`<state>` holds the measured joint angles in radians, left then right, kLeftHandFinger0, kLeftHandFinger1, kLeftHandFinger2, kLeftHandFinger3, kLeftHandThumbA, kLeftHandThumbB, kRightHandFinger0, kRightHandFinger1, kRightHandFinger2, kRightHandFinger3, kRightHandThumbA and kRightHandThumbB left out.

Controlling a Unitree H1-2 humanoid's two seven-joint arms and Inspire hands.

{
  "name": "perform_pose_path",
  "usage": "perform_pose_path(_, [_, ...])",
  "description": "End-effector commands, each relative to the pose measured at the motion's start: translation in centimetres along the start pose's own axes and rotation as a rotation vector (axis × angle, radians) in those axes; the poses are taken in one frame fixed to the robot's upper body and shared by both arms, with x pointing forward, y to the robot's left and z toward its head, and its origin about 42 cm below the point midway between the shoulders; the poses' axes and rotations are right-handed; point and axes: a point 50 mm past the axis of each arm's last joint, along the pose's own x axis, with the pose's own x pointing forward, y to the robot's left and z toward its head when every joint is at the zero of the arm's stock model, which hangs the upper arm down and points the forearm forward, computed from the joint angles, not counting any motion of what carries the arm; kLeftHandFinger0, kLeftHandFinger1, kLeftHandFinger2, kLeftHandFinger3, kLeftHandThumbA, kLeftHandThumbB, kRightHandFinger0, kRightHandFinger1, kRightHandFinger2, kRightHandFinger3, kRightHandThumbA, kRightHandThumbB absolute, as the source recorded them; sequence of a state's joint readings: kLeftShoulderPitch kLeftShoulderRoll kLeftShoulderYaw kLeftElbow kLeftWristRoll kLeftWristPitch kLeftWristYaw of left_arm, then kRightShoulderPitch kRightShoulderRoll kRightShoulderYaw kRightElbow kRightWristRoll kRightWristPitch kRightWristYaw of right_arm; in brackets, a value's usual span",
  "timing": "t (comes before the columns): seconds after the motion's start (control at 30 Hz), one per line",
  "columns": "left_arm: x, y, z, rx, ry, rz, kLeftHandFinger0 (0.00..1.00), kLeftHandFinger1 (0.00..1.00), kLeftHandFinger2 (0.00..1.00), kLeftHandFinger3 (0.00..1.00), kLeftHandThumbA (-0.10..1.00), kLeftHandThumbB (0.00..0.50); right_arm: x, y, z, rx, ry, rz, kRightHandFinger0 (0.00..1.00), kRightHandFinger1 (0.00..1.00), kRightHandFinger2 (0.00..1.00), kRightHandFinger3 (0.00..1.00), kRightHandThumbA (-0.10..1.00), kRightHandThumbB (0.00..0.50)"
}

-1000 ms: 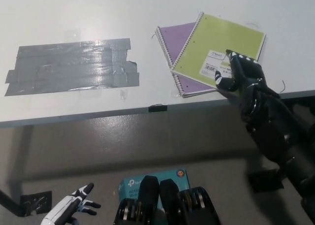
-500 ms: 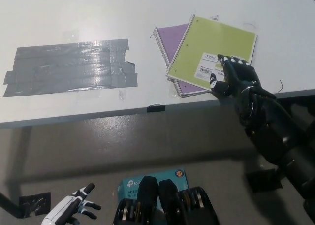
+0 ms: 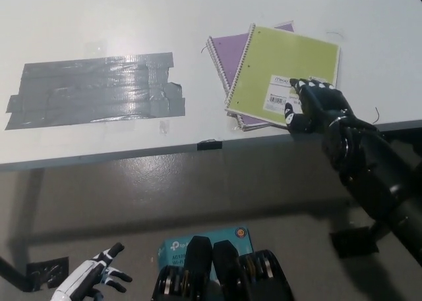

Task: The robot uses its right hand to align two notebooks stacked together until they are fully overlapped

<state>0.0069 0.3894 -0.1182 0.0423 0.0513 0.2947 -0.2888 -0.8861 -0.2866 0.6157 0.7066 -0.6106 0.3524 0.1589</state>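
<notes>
Nearest, the white left hand [image 3: 89, 281], cut off at the frame's lower edge, hangs below the table [image 3: 99, 24] with fingers spread, holding nothing. Two notebooks lie near the table's front edge: the green notebook [image 3: 283, 74] covers most of the purple notebook [image 3: 227, 51], hiding its right part. The black right hand [image 3: 315, 103] rests on the green notebook's near corner, fingers open, grasping nothing. One grey tape patch [image 3: 99, 89] lies left of the notebooks.

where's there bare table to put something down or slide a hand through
Bare table runs along the far edge, above the grey tape patch and both notebooks. A free lane also lies between the tape and the purple notebook. It is crowded at the near right edge, where the right robot hand presses on the green notebook. The left robot hand hangs below the table.
</notes>
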Motion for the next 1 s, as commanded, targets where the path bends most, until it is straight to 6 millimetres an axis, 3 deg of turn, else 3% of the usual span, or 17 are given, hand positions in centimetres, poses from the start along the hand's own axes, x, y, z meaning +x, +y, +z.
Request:
perform_pose_path(0.0, [-0.2,0.7,0.8,0.026,-0.046,-0.006,0.47,0.55,0.59,0.97,1.0,0.49,-0.4,2.9,-0.1,-0.118,-0.084,0.177,1.0,1.0,1.0,1.0,1.0,0.44])
perform_pose_path(0.13, [-0.3,0.6,0.7,0.022,-0.041,-0.008,0.47,0.54,0.61,0.97,1.0,0.5,-0.4,2.6,0.0,-0.155,-0.098,0.184,1.0,1.0,1.0,1.0,1.0,0.423])
perform_pose_path(0.17, [-0.4,0.7,0.7,0.033,-0.042,-0.007,0.46,0.55,0.63,0.97,1.0,0.498,-0.4,2.2,-0.3,-0.231,-0.129,0.177,1.0,1.0,1.0,1.0,1.0,0.412])
perform_pose_path(0.4, [-0.4,0.3,0.5,0.011,-0.035,-0.006,0.45,0.55,0.62,0.97,1.0,0.5,-0.6,1.4,-1.7,-0.421,-0.167,0.15,1.0,1.0,1.0,1.0,1.0,0.418])
perform_pose_path(0.53, [-0.5,0.3,0.5,0.012,-0.035,-0.007,0.44,0.53,0.61,0.97,1.0,0.496,-0.4,0.6,-2.7,-0.528,-0.157,0.153,1.0,1.0,1.0,1.0,1.0,0.425])
perform_pose_path(0.6, [-0.4,0.3,0.5,0.019,-0.032,-0.006,0.49,0.56,0.62,0.98,1.0,0.5,-0.2,0.1,-3.6,-0.598,-0.156,0.15,1.0,1.0,1.0,1.0,1.0,0.464])
perform_pose_path(0.8, [-0.6,0.2,0.4,0.01,-0.035,-0.011,0.48,0.55,0.63,0.97,1.0,0.498,-0.3,-0.4,-4.2,-0.632,-0.164,0.142,1.0,1.0,1.0,1.0,1.0,0.432])
perform_pose_path(0.87, [-0.6,0.2,0.5,0.021,-0.039,-0.014,0.43,0.53,0.62,0.96,1.0,0.487,-0.3,-0.6,-4.2,-0.673,-0.185,0.13,1.0,1.0,1.0,1.0,1.0,0.432])
perform_pose_path(0.97, [-0.6,0.1,0.4,0.015,-0.031,-0.015,0.45,0.54,0.61,0.95,1.0,0.497,-0.2,-0.6,-4.2,-0.712,-0.198,0.127,1.0,1.0,1.0,1.0,1.0,0.438])
